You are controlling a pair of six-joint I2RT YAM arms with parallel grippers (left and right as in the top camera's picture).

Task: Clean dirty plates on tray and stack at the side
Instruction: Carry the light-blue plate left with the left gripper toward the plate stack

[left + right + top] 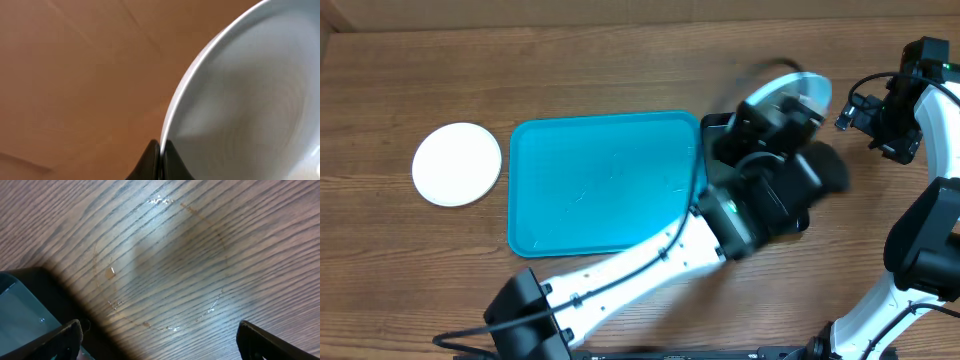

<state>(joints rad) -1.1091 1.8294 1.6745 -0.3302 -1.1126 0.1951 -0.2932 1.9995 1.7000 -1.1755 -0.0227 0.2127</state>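
- The left claw [161,150] is clenched on the thin rim of the light blue plate [250,100]. Its two dark fingertips pinch the edge from either side.
- The plate is round, shallow and smooth with a soft sheen. It spreads up and to the right of the fingertips, and the left wrist view cuts off most of it.
- From overhead the held plate shows only as a blurred pale arc past the claw's far side. The left arm [650,262] covers the rest.
- The right claw [157,342] is released, its fingers spread wide and holding nothing. Only the finger ends show, at the bottom corners of its view.
- Below and between its fingers lies the table [260,225], brown wood with strong grain. A faint ring mark [220,245], round like a plate's foot, is on it.
- Just beside its left finger sits a rounded corner of the glossy black tray [25,295]. Overhead, the left arm hides much of this tray.
- The turquoise tray [605,183] is smooth plastic, rectangular with rounded corners and a raised rim. It lies beside the left claw, on its left.
- The white plate [457,163] is round and matte. It rests on the wood beyond the tray, well apart from both claws.
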